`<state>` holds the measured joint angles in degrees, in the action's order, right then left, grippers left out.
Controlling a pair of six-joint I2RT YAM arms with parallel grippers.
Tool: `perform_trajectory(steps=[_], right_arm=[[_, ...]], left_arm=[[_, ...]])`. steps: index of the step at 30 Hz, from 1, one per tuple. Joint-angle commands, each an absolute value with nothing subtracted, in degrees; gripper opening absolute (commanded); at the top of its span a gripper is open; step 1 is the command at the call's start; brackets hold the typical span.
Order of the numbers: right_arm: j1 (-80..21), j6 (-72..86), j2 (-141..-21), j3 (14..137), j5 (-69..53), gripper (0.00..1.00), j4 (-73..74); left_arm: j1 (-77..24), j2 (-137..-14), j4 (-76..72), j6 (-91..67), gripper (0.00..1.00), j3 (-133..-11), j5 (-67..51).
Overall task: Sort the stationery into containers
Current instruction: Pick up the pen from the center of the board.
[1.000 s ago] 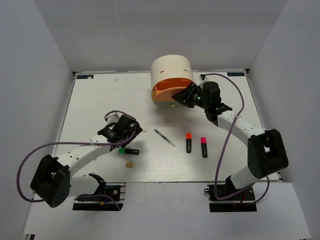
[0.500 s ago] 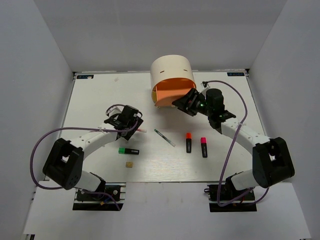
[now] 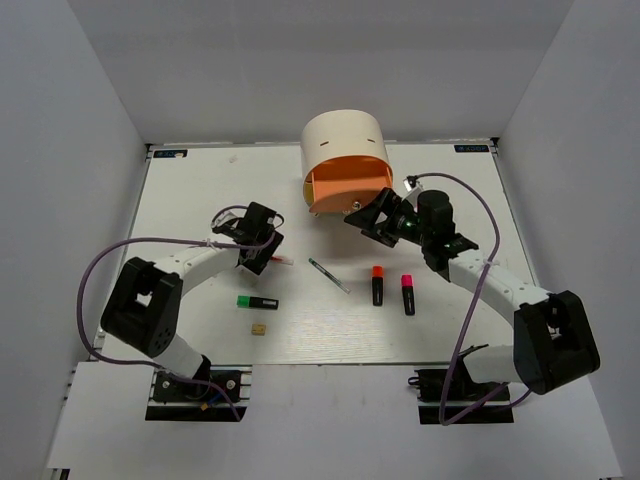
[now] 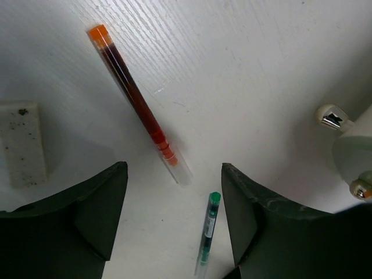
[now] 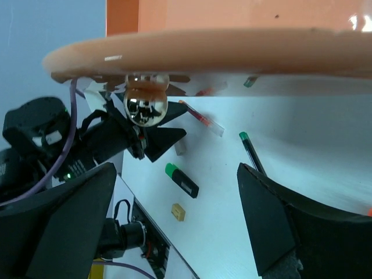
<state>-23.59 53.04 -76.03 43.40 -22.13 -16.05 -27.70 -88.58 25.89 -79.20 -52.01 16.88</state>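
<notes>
The cream desk unit (image 3: 345, 140) stands at the back, its peach-orange drawer (image 3: 343, 186) pulled out. My right gripper (image 3: 383, 217) is open just in front of it, and the round knob (image 5: 145, 104) hangs free ahead of the open right gripper (image 5: 177, 170). My left gripper (image 3: 258, 243) is open and low over the table. The thin red pen (image 4: 136, 104) lies just ahead of the open left gripper (image 4: 174, 192), the white eraser (image 4: 23, 145) to its left, and the dark-green pen (image 4: 208, 238) by the right finger. Nothing is held.
Loose on the table are the dark-green pen (image 3: 328, 275), an orange-capped highlighter (image 3: 377, 285), a pink-capped one (image 3: 408, 294), a green-capped one (image 3: 257, 302) and a tiny tan block (image 3: 259, 327). White walls close in the table on three sides.
My right gripper opened, let go of the drawer knob and drew back a little. My left gripper moved from beside the green highlighter to over the red pen, its jaws narrowing slightly.
</notes>
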Motion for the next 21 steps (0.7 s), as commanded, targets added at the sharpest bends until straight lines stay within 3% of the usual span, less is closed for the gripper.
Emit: perform_trajectory(steps=[1,13,21], right_arm=[[-23.20,49.14,-73.57,42.63,-23.64,0.91,-15.74],[-23.03,40.34,-67.33,38.15,-25.49,0.91,-12.75],[-22.76,37.97,-63.02,35.77,-25.05,0.91,-12.39]], left_arm=[[-26.63,-89.99,27.69,-80.24,0.74,-55.01,15.65],[-25.49,-100.45,37.34,-80.24,0.61,-64.41,15.12],[-24.96,-105.29,42.01,-78.66,0.43,-67.59,13.19]])
